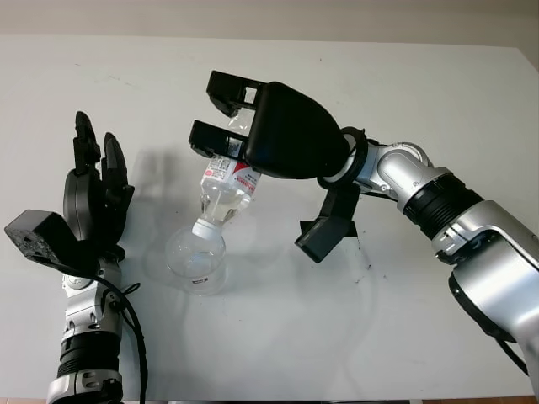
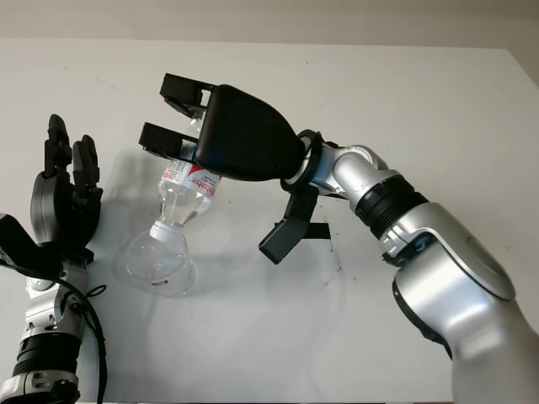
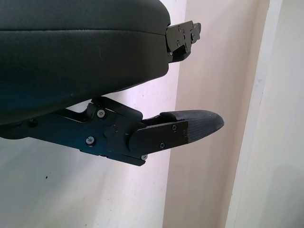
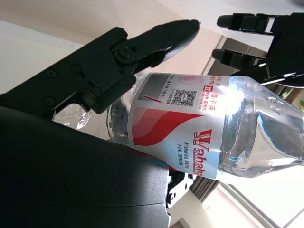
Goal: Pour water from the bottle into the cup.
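Clear plastic water bottle [image 1: 226, 187], gripped by right hand [image 1: 253, 126] mid-frame, tilts neck-down into clear cup [image 1: 196, 257]; open left hand [image 1: 93, 198] lower left

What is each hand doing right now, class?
Left hand: open, beside the cup.
Right hand: shut on the bottle, tipped mouth-down over the cup.
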You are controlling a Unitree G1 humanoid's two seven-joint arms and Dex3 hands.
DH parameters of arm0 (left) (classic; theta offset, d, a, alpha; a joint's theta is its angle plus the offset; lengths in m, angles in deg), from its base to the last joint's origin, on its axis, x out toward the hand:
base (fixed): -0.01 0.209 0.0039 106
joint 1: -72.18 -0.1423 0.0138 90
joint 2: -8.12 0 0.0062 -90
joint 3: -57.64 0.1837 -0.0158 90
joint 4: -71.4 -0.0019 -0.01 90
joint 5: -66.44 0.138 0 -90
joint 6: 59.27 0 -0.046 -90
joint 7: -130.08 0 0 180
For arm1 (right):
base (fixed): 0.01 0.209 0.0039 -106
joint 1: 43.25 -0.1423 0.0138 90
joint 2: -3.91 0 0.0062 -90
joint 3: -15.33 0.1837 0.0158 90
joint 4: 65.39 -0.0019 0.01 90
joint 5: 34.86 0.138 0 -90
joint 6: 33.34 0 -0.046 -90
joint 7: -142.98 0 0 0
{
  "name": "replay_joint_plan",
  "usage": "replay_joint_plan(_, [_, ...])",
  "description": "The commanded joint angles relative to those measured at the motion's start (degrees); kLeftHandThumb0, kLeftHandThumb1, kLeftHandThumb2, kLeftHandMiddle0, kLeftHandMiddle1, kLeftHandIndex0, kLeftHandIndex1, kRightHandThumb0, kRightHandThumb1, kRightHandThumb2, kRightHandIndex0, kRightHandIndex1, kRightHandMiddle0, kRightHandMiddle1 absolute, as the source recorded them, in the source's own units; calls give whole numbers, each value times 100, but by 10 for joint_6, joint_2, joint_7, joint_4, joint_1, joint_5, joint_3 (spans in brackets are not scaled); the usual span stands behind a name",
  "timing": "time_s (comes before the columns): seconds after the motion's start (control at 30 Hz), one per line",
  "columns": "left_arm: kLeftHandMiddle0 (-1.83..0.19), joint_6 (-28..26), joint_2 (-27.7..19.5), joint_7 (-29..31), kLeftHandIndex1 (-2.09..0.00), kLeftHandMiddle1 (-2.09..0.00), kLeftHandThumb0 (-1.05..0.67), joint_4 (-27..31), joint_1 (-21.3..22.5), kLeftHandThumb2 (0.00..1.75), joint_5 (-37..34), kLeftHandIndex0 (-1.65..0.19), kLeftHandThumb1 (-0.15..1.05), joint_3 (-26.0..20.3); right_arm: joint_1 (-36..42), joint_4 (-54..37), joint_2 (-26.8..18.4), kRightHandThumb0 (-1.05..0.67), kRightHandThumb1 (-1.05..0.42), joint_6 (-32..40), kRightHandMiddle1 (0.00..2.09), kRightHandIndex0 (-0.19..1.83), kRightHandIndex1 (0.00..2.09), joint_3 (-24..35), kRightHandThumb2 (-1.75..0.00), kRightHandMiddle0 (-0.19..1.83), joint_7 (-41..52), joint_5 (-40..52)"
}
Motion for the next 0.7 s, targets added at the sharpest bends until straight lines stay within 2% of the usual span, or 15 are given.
replay_joint_plan(0.0, [11, 4, 8, 2, -4, -5, -63, -11, -12, 56, -1, 19, 105, 2, -15, -3, 0, -62, -105, -24, 209, 122, 209, 11, -15, 82, -6, 25])
replay_joint_plan(0.1, [11, 3, 7, 3, -3, -5, -63, -9, -13, 55, -2, 19, 105, 1, -4, 34, 11, -55, -105, -106, 209, 122, 209, 48, -34, 87, 52, 126])
replay_joint_plan(0.2, [11, 2, 6, 4, -3, -5, -63, -5, -15, 55, -3, 19, 105, 1, 21, 82, 30, -47, -105, -193, 209, 126, 209, 113, -38, 91, 218, 307])
replay_joint_plan(0.27, [11, 4, 5, 5, -3, -5, -63, -5, -16, 54, -3, 19, 105, 0, 43, 95, 42, -45, -105, -205, 209, 124, 209, 154, -43, 91, 345, 424])
replay_joint_plan(0.37, [11, 1, 5, 7, -3, -5, -63, -5, -16, 54, -7, 19, 105, -2, 77, 88, 56, -42, -105, -184, 209, 117, 209, 204, -47, 81, 504, 560])
replay_joint_plan(0.47, [11, -3, 4, 9, -3, -6, -63, -1, -17, 54, -8, 19, 105, -2, 110, 65, 73, -40, -105, -142, 209, 120, 209, 247, -48, 78, 625, 653])
replay_joint_plan(0.67, [10, -8, 5, 8, -3, -6, -63, 5, -17, 54, -8, 19, 105, -1, 168, -3, 100, -40, -105, -37, 209, 122, 209, 319, -52, 77, 756, 751])
